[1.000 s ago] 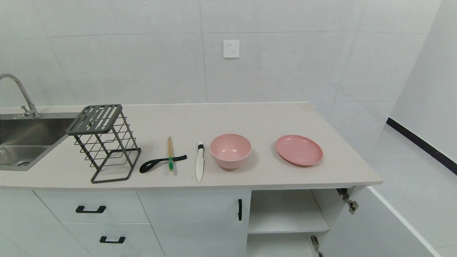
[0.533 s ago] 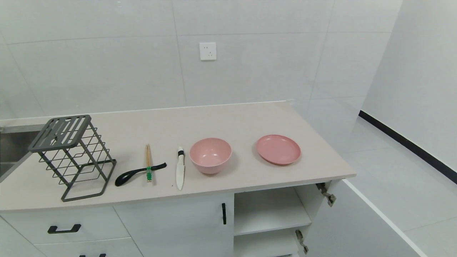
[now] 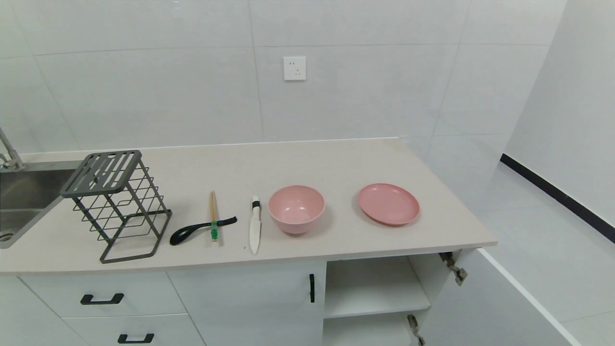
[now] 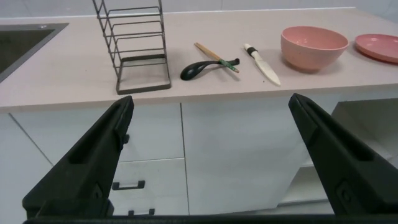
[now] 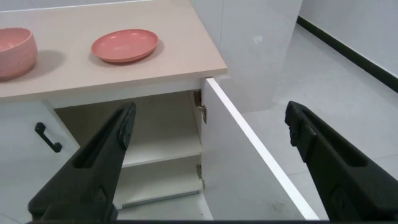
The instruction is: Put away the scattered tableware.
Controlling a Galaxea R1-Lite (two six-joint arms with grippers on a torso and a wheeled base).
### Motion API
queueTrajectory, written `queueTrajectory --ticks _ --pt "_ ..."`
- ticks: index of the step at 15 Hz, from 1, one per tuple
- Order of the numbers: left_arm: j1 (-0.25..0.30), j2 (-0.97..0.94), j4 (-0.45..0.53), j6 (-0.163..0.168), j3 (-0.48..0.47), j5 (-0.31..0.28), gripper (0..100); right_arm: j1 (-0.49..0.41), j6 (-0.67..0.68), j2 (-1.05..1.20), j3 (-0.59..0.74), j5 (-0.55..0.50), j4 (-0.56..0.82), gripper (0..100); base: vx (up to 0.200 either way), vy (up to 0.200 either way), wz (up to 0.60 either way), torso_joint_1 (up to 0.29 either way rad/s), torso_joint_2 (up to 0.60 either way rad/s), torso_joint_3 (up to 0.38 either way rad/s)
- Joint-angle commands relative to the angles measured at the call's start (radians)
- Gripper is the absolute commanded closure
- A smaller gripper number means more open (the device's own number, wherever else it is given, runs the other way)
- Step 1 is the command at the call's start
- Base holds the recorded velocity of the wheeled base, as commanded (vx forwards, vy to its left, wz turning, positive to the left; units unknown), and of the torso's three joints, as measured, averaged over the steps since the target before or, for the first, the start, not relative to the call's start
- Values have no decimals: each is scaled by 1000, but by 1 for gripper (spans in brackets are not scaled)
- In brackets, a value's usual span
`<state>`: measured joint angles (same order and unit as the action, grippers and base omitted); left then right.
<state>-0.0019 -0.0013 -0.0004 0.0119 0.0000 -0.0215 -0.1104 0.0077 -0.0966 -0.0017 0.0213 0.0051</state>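
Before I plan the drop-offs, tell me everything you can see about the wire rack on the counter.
The wire rack is dark grey and looks like metal. It has a flat slotted top plate, grid-wire sides and an open rectangular base frame. It stands upright with its base flat on the countertop, between the sink and the black spoon, apart from both. Only the countertop touches it.

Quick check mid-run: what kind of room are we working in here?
Most likely a home-style kitchen: a steel sink set into a long counter, a pink bowl and plate on it, and white cabinets below, one standing open.
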Motion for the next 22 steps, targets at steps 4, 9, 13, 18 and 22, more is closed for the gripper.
queueTrajectory --ticks 4,9,13,18,22 --pt "0 1 -1 0 0 -2 0 2 0 -2 0 0 1 0 50 0 0 1 2 -1" --pt "0 1 -1 0 0 0 0 2 0 -2 0 0 1 0 120 0 0 -4 -1 2" --pt "0 1 -1 -1 0 0 0 2 0 -2 0 0 1 0 0 0 0 0 0 0" --pt "0 1 -1 -1 0 0 0 0 0 -2 0 0 1 0 0 0 0 167 -343 -165" --pt "0 1 -1 -1 0 0 0 0 -2 -2 0 0 1 0 0 0 0 19 -34 -17"
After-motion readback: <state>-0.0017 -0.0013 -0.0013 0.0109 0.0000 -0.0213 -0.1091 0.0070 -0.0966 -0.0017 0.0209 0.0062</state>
